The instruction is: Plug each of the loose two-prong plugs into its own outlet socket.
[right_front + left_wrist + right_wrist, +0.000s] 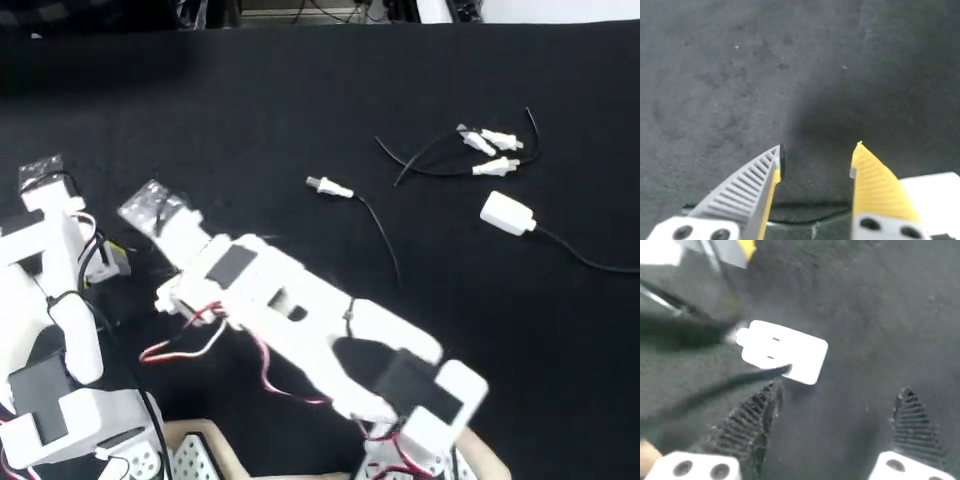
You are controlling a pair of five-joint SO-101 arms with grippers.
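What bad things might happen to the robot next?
The right gripper hangs open just beside an outlet socket with a black cable across its edge; closing there might snag the cable and drag the socket. In the high view, several plugs lie tangled together, so lifting one may tug the others.

Table [300,100] dim, darkest toward far left corner. White arms [300,310] glare, overexposed. Soft shadow pools on table beneath left gripper [816,156].

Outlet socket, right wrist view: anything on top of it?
A dark cable crosses one edge of the outlet socket; both slots are bare. Whatever lies beneath is covered.
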